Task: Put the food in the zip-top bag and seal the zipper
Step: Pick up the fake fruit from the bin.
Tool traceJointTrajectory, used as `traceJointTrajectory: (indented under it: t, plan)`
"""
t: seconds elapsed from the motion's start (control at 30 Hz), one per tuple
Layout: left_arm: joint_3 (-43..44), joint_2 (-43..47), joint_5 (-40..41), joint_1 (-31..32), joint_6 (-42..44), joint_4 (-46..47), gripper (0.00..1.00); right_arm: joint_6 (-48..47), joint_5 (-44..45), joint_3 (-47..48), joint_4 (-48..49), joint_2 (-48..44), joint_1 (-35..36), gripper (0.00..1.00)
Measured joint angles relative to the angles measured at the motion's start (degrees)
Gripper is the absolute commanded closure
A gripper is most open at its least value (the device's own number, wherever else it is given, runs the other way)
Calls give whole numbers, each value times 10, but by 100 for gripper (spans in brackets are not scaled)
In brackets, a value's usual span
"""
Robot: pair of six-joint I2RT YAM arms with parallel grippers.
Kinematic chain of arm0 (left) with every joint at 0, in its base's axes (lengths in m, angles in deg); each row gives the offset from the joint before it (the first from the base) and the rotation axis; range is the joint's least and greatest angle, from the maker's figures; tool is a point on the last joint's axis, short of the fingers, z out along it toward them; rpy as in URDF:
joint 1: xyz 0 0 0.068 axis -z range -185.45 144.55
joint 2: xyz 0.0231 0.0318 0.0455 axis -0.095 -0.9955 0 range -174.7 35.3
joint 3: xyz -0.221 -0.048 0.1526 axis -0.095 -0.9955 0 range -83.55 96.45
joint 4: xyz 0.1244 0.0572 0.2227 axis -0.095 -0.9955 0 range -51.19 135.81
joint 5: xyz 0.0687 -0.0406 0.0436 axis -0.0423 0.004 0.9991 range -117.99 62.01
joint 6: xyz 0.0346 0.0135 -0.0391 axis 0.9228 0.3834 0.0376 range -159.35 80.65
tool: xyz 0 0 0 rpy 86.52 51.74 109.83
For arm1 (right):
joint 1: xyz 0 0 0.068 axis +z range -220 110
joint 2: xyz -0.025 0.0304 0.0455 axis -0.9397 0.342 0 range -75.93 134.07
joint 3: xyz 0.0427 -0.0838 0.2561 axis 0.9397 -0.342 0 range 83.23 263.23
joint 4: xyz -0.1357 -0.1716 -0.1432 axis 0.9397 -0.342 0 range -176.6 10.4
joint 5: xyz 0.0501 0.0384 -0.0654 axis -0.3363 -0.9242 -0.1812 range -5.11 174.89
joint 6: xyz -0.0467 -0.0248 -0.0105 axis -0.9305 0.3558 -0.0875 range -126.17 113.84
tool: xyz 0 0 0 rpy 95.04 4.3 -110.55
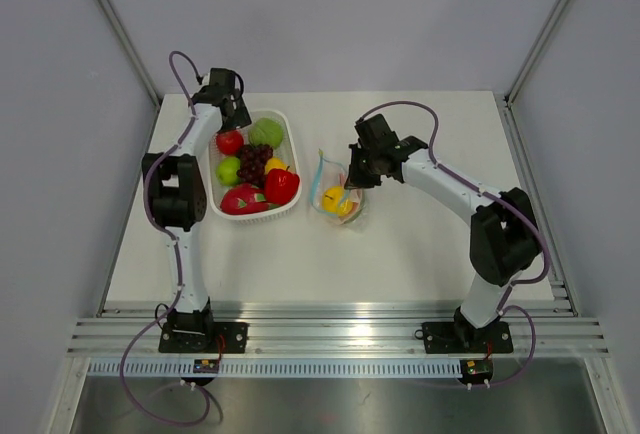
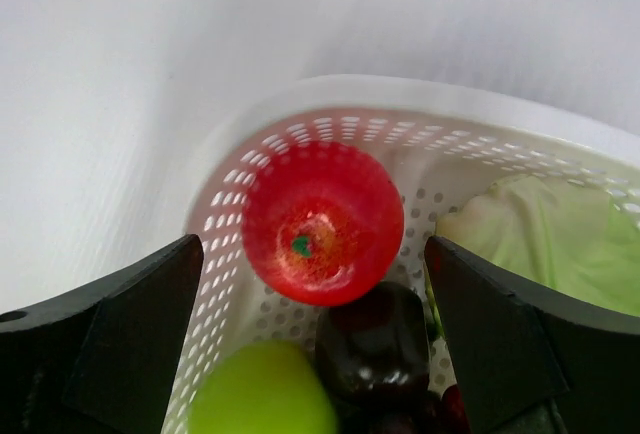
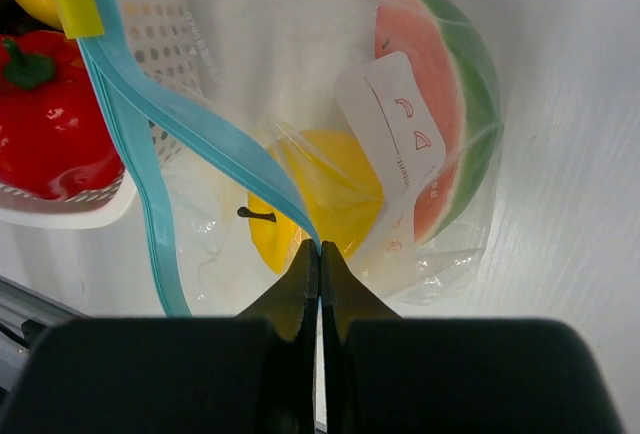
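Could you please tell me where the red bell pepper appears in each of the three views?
Top external: the red bell pepper lies in the lower right corner of the white basket.
Left wrist: not in it.
Right wrist: at the left edge, inside the basket.
Shared landmark: the white basket's slotted wall shows in all three views.

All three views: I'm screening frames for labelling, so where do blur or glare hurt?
Left wrist: the glossy red round toy fruit is sharp with speckled highlights; the black fingers and green toy fruit are soft. Right wrist: the clear crinkly zip-top bag catches glare; the shut black fingers blur. Top external: even light, bright reflection on the metal rail.
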State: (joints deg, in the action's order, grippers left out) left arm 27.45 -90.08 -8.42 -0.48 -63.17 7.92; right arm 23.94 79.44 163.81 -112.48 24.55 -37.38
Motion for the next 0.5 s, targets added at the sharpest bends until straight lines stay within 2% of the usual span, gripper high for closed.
traceJointTrajectory:
  t: [0.33, 0.43, 0.47, 0.5]
  plan:
    - [19, -52, -16, 1, 1, 1, 9, -6, -1, 14, -3, 20, 0, 100]
    - [19, -52, -18, 0, -1, 3, 17, -8, -1, 16, -2, 22, 0, 100]
    - [19, -52, -18, 0, -1, 2, 26, -8, -1, 16, -2, 23, 0, 100]
    - [19, -52, -17, 0, -2, 3, 30, -8, -1, 16, -2, 24, 0, 100]
